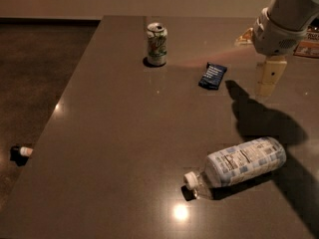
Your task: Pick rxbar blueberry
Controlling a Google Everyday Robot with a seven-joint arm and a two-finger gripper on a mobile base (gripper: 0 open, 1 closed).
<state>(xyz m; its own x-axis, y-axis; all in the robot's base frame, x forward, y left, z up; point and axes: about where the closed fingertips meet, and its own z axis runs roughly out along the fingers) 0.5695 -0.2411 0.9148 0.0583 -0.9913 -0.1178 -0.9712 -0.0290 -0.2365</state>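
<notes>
The rxbar blueberry [213,76] lies flat on the table [119,133], toward its far right part, its dark-blue wrapper turned at a slant. To its right, near but apart, the end effector [269,78] hangs above the table, pointing down; its fingers are apart. A green-and-white can [157,44] stands upright to the bar's left. A clear plastic bottle [240,163] lies on its side nearer the camera.

Brown table [114,133] with upright soda can [157,44], flat rxbar blueberry [213,75], bottle [239,163] on its side; gripper [268,82] above right.
</notes>
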